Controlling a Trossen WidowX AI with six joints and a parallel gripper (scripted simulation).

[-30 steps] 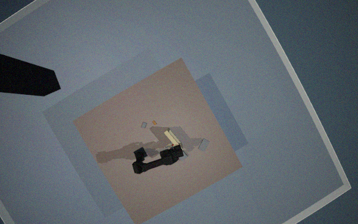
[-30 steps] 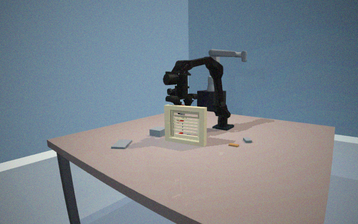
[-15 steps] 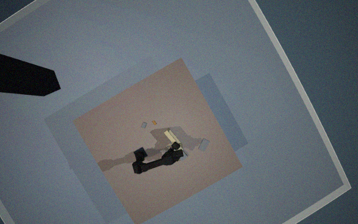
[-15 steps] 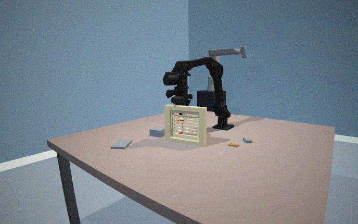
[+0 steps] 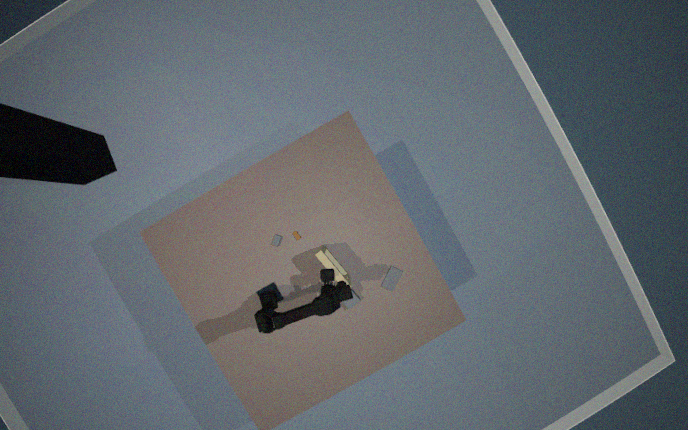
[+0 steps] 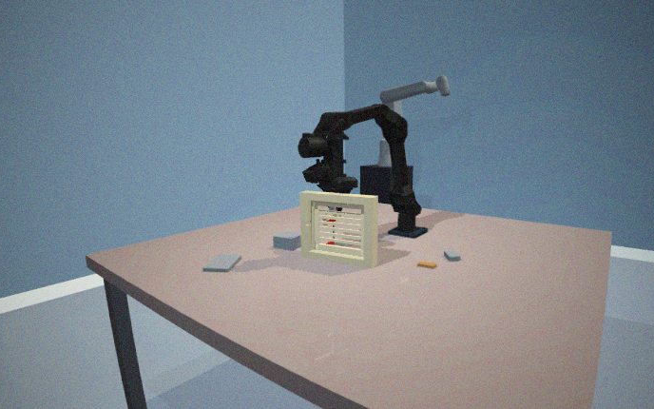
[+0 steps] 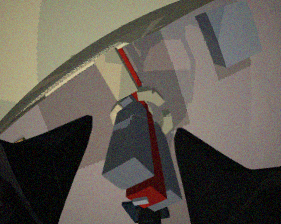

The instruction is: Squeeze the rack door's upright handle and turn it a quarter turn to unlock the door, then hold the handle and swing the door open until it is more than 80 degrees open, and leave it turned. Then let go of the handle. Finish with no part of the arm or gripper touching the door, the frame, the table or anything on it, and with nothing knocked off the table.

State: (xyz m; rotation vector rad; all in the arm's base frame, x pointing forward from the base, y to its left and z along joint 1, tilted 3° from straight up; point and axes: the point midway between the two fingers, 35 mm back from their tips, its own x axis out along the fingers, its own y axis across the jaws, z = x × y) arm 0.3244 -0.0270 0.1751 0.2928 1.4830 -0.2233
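The pale rack frame (image 6: 370, 231) stands upright; the rack also shows from above (image 5: 330, 266), beside my arm. The louvred door (image 6: 344, 248) shows through its opening; its exact angle is hard to tell. The handle (image 7: 128, 160) is a blue-grey upright bar with a red stripe, seen from above in the wrist view, with a pale ring at its base. My gripper (image 7: 135, 128) is open, one black finger on each side of the handle, with a visible gap on the left and a narrower one on the right. In the top and exterior views the fingertips are mostly hidden behind the frame and under the arm.
A grey block (image 5: 351, 302) (image 6: 287, 240) (image 7: 236, 35) lies close to the rack. A flat grey slab (image 5: 391, 278) (image 6: 222, 262) lies beyond it. An orange piece (image 5: 296, 235) (image 6: 427, 264) and a small grey piece (image 5: 276, 240) (image 6: 452, 255) lie on the rack's other side.
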